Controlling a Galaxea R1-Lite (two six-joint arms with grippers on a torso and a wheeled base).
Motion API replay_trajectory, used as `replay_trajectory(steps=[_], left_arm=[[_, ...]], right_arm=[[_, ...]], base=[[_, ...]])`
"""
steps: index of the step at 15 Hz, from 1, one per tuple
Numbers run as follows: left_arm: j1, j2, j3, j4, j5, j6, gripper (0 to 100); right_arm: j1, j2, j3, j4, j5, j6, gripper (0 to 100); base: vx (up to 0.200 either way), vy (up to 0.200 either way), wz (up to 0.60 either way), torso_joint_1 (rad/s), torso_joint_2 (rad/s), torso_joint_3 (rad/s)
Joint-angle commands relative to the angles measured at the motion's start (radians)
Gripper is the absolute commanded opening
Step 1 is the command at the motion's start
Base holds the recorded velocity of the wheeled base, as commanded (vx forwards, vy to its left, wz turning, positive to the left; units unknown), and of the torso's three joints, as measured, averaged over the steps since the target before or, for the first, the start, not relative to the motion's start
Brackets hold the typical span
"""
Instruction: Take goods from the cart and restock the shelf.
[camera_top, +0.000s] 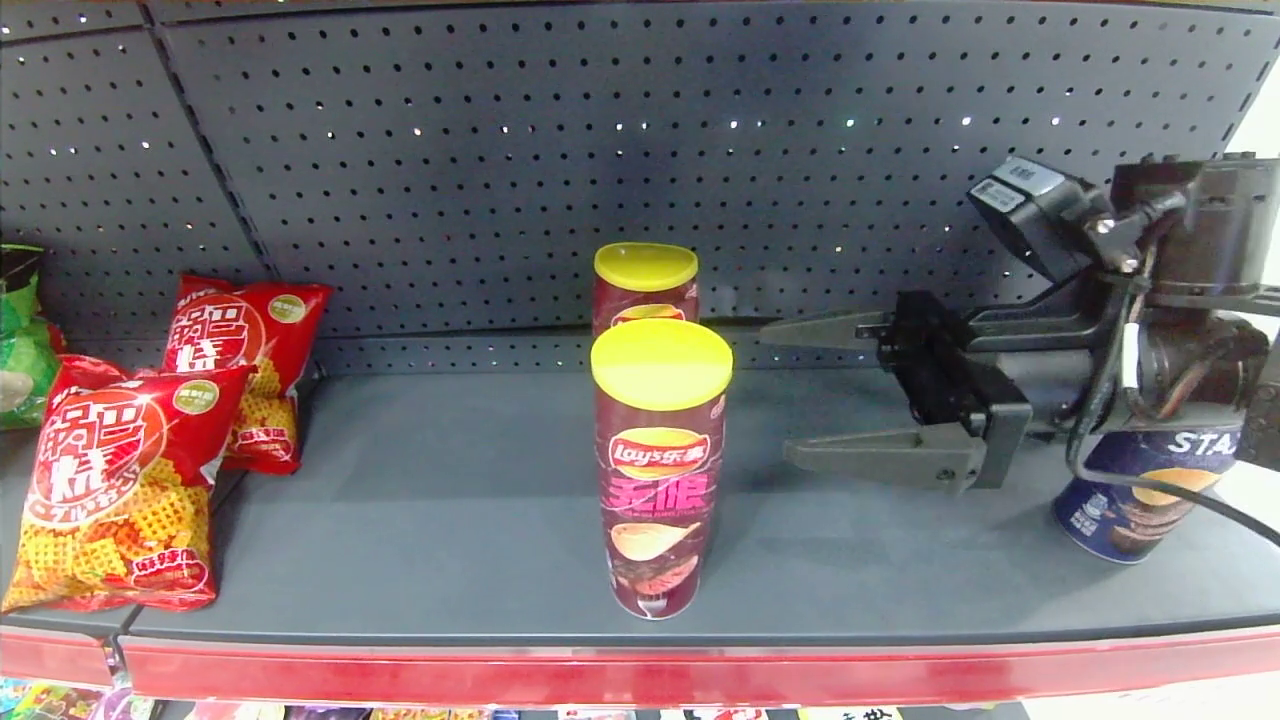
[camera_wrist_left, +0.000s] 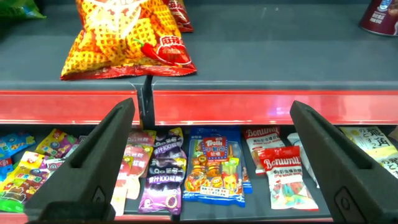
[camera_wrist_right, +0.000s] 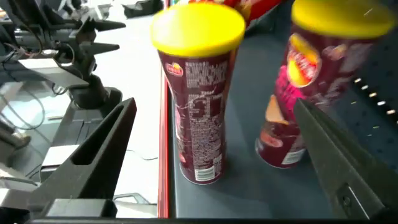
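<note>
On the shelf, three o'clock of the front chip can, I'm holding the right tool spread; left tool spread too.

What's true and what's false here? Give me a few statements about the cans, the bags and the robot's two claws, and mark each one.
1. The front can and the back can, both maroon with yellow lids, stand upright on the shelf. True.
2. The right gripper is clamped on the front can. False: it is open and empty, beside the cans.
3. Red snack bags lie at the shelf's left end. True.
4. The left gripper holds a snack bag. False: it is open and empty, facing the shelf's red front edge.
</note>
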Motion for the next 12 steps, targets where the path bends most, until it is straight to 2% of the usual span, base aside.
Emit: replay_trajectory(steps=[1,7,9,12], left_arm=[[0.0,0.002,0.001,0.0,0.0,0.0,100],[0.0,0.002,0.0,0.0,0.0,0.0,100],[0.0,0.002,0.0,0.0,0.0,0.0,100],[0.0,0.002,0.0,0.0,0.0,0.0,100]], right_arm=[[-0.014,-0.07,0.008,-0.001,0.001,0.009,100],[-0.037,-0.365,0.106,-0.001,0.0,0.068,100],[-0.111,-0.515,0.167,0.0,-0.002,0.128,100],[-0.235,-0.779,0.336,0.01,-0.007,0.273,100]], base=[[0.0,0.0,0.0,0.0,0.0,0.0],[0.0,0.0,0.0,0.0,0.0,0.0],[0.0,0.0,0.0,0.0,0.0,0.0],[0.0,0.0,0.0,0.0,0.0,0.0]])
